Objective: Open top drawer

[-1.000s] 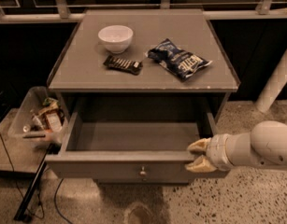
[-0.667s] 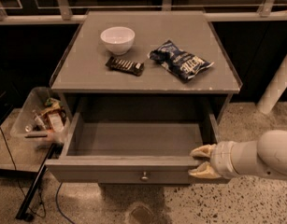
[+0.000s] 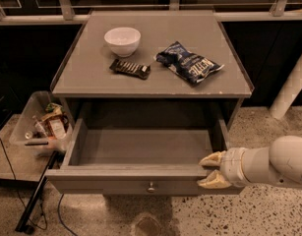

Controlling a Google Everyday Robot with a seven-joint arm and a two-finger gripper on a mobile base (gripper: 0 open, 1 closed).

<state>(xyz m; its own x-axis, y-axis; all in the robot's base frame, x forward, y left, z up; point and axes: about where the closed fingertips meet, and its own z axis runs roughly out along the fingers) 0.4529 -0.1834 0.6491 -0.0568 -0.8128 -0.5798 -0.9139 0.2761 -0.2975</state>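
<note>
The top drawer (image 3: 140,173) of the grey cabinet is pulled far out, and its plain grey interior holds nothing. A small round metal knob (image 3: 151,186) sits mid-front on its panel. My gripper (image 3: 211,170) is at the drawer's front right corner, coming in from the right on a white arm. Its two pale fingers (image 3: 212,158) are spread, one at the top edge of the front panel and one lower against the panel. They hold nothing.
On the cabinet top (image 3: 91,77) stand a white bowl (image 3: 122,40), a dark snack bar (image 3: 130,69) and a blue chip bag (image 3: 189,63). A clear bin of clutter (image 3: 42,124) sits on the floor at left, with a black cable (image 3: 37,200). A white post (image 3: 290,87) stands at right.
My gripper has moved a little toward the front with the drawer's front right corner. The drawer stays open.
</note>
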